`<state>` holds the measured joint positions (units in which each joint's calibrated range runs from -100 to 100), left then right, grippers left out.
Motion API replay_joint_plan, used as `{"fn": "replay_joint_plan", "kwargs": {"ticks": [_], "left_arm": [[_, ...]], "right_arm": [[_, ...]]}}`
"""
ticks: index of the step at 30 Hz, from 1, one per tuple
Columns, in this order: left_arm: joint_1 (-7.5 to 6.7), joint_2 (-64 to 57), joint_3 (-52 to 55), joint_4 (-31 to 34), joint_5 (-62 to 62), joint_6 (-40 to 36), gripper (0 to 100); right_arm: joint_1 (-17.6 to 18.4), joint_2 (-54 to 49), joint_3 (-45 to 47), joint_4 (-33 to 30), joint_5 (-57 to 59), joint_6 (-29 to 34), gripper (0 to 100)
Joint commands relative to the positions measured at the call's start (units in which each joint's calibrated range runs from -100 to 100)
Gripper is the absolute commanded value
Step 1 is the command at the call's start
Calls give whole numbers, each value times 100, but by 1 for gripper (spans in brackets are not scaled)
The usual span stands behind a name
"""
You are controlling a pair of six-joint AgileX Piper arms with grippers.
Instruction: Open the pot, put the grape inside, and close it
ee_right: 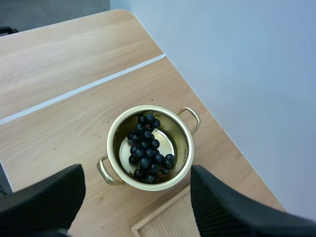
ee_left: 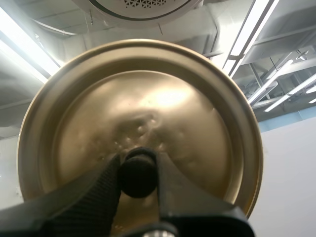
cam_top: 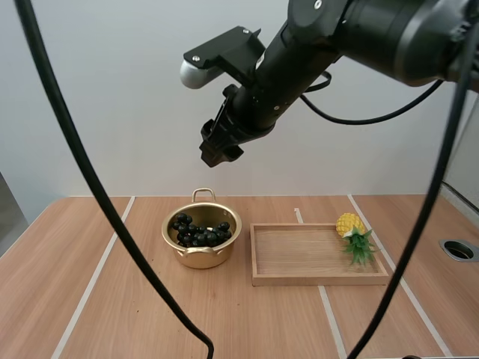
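Near the far edge of the wooden table (cam_top: 112, 314) the pot (cam_top: 203, 259) stands open, grapes (cam_top: 198, 232) already inside. The left gripper (ee_left: 138, 170) pinches the knob (ee_left: 138, 177) of the lid (ee_left: 148, 94), likely kept ready for closing; the right gripper (cam_top: 218, 148) hangs above, spread wide, empty.

Bright, even light from above on the table (cam_top: 262, 321); pot (cam_top: 202, 259) and wooden tray (cam_top: 318, 279) throw only faint, soft shadows. Left wrist view: lid (ee_left: 148, 98) has a diffuse bright patch mid-dome, duller toward the rim.

We see a shiny round golden metal pot (cam_top: 202, 259), its dimpled golden metal lid (ee_left: 148, 98), and a matt pale wooden tray (cam_top: 299, 254).
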<state>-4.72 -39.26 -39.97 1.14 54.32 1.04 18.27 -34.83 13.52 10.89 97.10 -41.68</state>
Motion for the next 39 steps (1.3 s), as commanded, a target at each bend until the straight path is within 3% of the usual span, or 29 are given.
{"fn": "replay_joint_plan", "kwargs": {"ticks": [1, 18, 34, 39], "left_arm": [[-16, -28, -23, 36, -191, -13, 0], [-16, -28, -23, 36, -191, -13, 0], [-16, -28, -23, 36, -191, -13, 0], [-16, -28, -23, 36, -191, -13, 0]], "right_arm": [[-16, -542, 2, -237, 290, 118, 100], [-16, -2513, 117, -818, 290, 363, 100], [-16, -4471, 2192, -880, 290, 636, 99], [-16, -4894, 2499, -964, 290, 752, 29]]}}
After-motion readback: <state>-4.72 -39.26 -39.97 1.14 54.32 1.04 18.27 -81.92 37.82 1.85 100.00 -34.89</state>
